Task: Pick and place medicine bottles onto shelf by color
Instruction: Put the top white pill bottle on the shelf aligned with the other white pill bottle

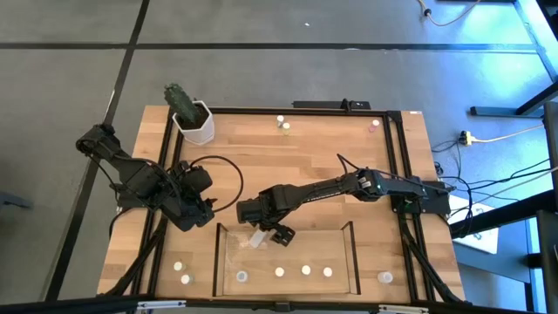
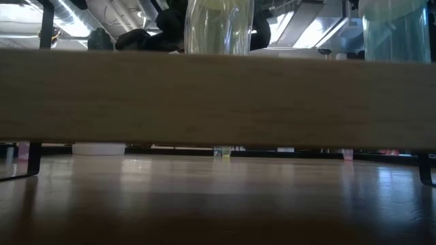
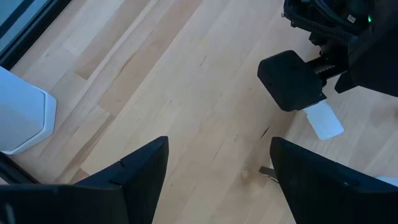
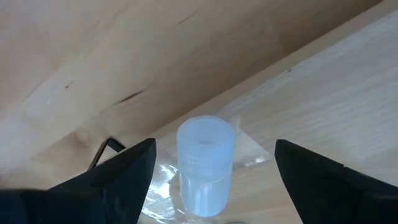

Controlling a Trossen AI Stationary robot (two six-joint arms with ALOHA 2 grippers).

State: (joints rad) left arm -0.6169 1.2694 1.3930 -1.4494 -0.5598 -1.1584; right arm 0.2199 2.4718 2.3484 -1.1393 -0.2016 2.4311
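A pale bottle point(image 4: 204, 165) lies on its side between the two fingers of my open right gripper point(image 4: 214, 146), apart from both. In the high view this bottle point(image 1: 257, 238) is at the far left of the clear-walled tray point(image 1: 352, 253), with my right gripper point(image 1: 268, 234) over it. It also shows in the left wrist view point(image 3: 323, 121). Several bottles stand in a row on the tray's near part point(image 1: 305, 271). My left gripper point(image 1: 207, 208) is open and empty over bare wood left of the tray; its fingers show in its wrist view point(image 3: 217, 149).
Loose bottles stand left of the tray point(image 1: 181, 271), right of it point(image 1: 385, 277) and along the far edge point(image 1: 283, 123) point(image 1: 375, 125). A white pot with a cactus point(image 1: 193, 122) stands at the far left. A black frame point(image 1: 403, 157) borders the tabletop.
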